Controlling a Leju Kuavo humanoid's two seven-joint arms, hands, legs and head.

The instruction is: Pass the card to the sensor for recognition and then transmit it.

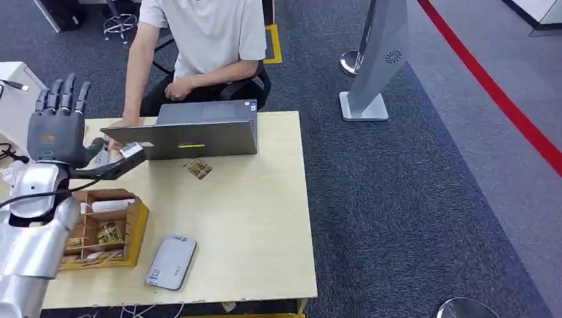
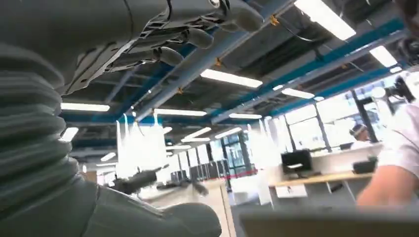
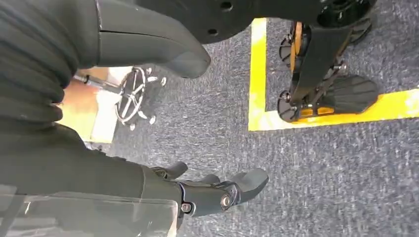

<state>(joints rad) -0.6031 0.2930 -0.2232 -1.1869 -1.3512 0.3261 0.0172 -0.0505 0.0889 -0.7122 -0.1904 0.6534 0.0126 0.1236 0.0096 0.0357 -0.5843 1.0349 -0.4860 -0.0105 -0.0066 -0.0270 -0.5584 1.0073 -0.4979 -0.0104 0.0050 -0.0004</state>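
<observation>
- Above the table's [image 1: 265,218] left edge, my left hand [image 1: 58,126] is raised, fingers straight up and apart, holding nothing.
- One card [image 1: 199,169] lies flat before the single laptop [image 1: 192,136], long axis diagonal.
- One sensor [image 1: 171,262] rests near the front edge.
- Down by the carpet, my right hand [image 3: 197,190] hangs empty, fingers nearly straight.

One laptop [image 1: 192,129], one wooden box [image 1: 109,228], one card reader [image 1: 171,262], one person [image 1: 199,40].
</observation>
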